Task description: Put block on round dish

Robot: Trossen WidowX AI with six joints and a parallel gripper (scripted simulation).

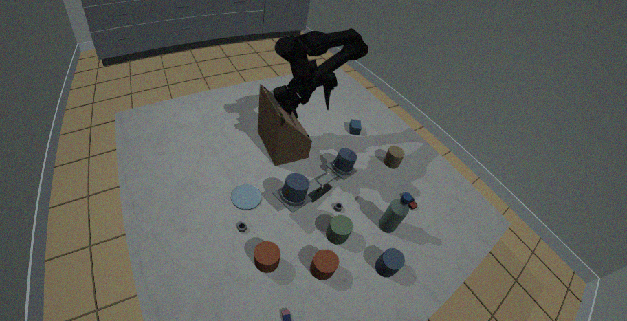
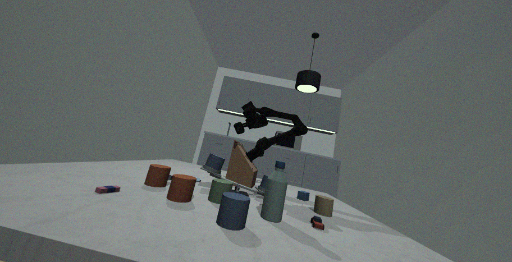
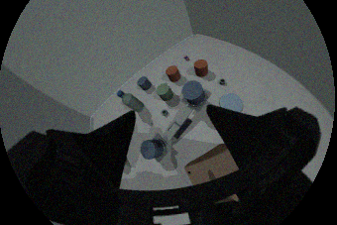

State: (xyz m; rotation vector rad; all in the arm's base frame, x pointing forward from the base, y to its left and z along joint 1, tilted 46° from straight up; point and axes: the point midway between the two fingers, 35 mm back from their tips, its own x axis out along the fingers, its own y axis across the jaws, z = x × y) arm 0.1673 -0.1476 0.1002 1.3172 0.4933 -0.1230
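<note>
One blue cup [image 1: 295,188] [image 2: 215,161] [image 3: 193,91] stands on the balance end nearer the round dish [image 1: 245,196] [image 3: 231,103]. The identical cup [image 1: 345,159] [image 2: 263,182] [image 3: 151,149] stands on the other end. The balance [image 1: 320,192] [image 3: 182,129] is tilted: in the exterior view the dish-side end is high and the other end low. No block shows under either cup; the cups hide what is beneath. The pale blue dish has nothing on it. My gripper [image 1: 311,111] [image 3: 172,111] is open and empty, high above the table, behind the balance in the top view.
A tall brown wedge [image 1: 282,136] [image 2: 241,168] [image 3: 213,166] stands beside the balance, near the arm. A green cylinder [image 1: 339,229], a green bottle [image 1: 392,216], two orange cylinders [image 1: 267,256] [image 1: 324,264], a dark blue cylinder [image 1: 390,262], a tan cylinder [image 1: 394,157] and a small blue cube [image 1: 355,126] stand around.
</note>
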